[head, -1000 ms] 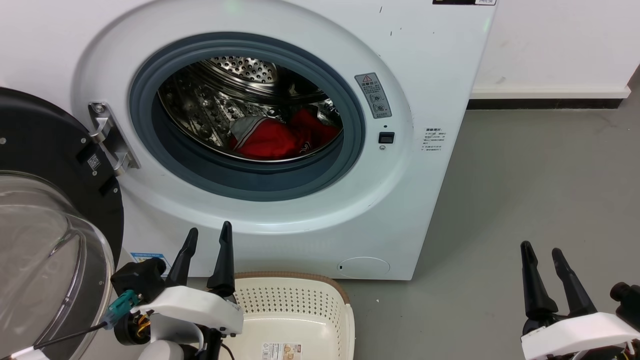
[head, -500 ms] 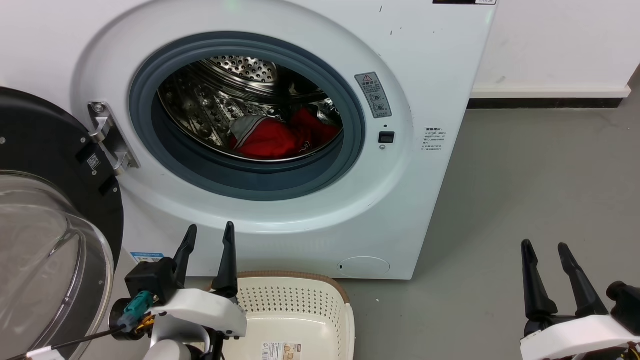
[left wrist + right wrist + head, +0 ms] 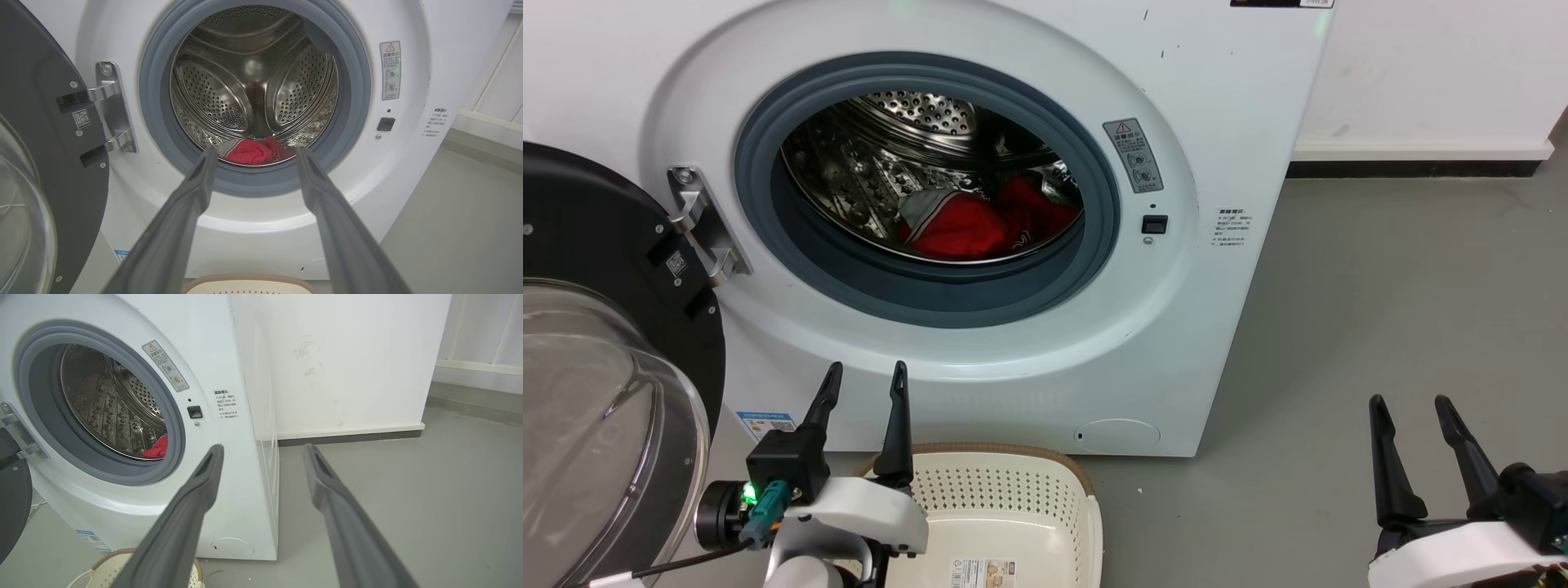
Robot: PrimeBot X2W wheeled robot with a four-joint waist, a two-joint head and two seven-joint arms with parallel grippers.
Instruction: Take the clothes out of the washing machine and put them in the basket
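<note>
The white washing machine (image 3: 1225, 98) stands with its round glass door (image 3: 588, 392) swung open to the left. Red clothes (image 3: 980, 224) with a grey-white part lie at the bottom of the steel drum; they also show as clothes (image 3: 253, 151) and clothes (image 3: 158, 448). The cream basket (image 3: 1013, 498) with a brown rim sits on the floor below the opening, with nothing in the part of it I can see. My left gripper (image 3: 866, 374) is open just left of the basket's back edge, fingers pointing at the washer front. My right gripper (image 3: 1411, 403) is open over the floor, to the right of the machine.
Grey floor (image 3: 1380, 310) spreads right of the machine up to a white wall with a dark skirting (image 3: 1413, 169). The open door's black rim and metal hinge (image 3: 698, 220) stand close to my left arm.
My left wrist has turned and its body has slid a little right; its fingers now stand more upright. The right gripper has turned slightly. Clothes and basket have not moved.
</note>
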